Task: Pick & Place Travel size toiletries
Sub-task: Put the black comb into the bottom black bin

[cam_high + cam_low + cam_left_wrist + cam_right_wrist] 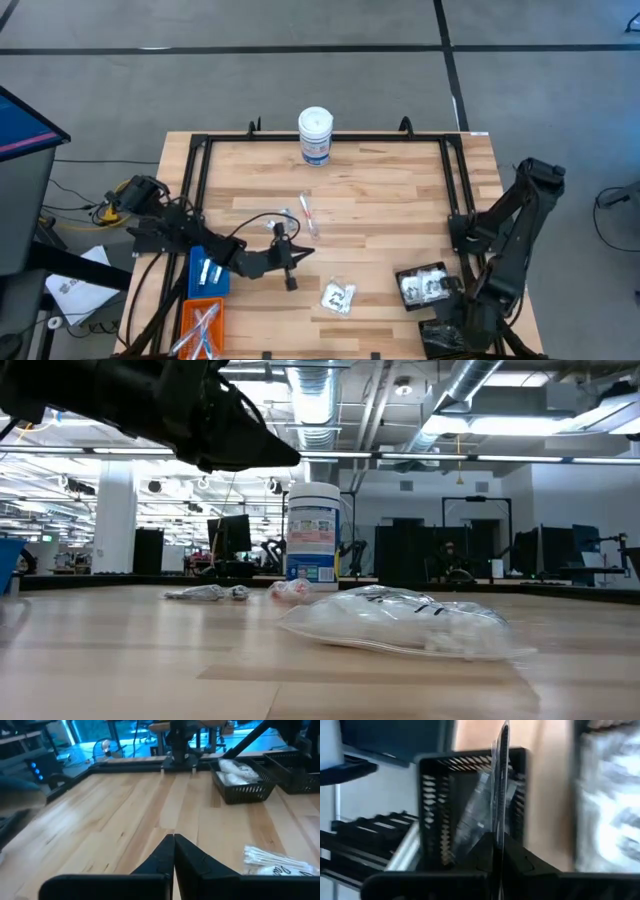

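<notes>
Surface: a pale butcher-block table (380, 190) of glued wood strips inside a black metal frame, grey floor around it, an open workshop with ducts and strip lights behind.
Right gripper: the right gripper (496, 851) hangs over the table's near right corner, its dark fingers pressed together on a thin clear film packet (501, 780) that stands edge-on between them, above a black mesh bin (470, 810) with crinkly clear plastic in it.
Left gripper: the left gripper (291, 283) sits above the wood, left of centre near the front, fingertips (174, 851) closed tight against each other with nothing between them.
Near the left gripper: a clear crinkly packet with white contents (338, 297) lies flat just to its right; a packet of thin white sticks (309, 213) and a crumpled clear packet (276, 219) lie further back.
Bins: a second black mesh bin (422, 287) holds white packets at the right; a blue bin (208, 272) and an orange bin (200, 325) hold items at the left.
Back edge: a tall white canister (315, 135) with a blue label, upright.
</notes>
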`<control>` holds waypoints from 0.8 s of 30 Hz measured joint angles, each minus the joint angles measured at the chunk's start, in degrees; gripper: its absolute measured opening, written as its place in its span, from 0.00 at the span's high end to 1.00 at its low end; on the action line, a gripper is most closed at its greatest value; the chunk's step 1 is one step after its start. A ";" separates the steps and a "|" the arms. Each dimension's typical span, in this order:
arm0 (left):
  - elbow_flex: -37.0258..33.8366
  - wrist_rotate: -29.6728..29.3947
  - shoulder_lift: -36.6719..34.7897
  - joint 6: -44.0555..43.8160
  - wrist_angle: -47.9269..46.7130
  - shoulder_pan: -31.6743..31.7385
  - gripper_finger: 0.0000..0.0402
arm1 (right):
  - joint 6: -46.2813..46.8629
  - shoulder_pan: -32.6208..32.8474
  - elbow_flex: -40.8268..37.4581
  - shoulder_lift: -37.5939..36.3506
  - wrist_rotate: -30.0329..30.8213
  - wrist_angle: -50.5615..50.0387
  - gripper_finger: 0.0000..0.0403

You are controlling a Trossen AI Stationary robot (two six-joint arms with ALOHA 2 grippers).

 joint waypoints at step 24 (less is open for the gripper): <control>0.07 24.65 0.00 9.35 8.61 7.71 1.00 | 22.88 0.58 -0.14 10.01 -2.00 7.75 0.93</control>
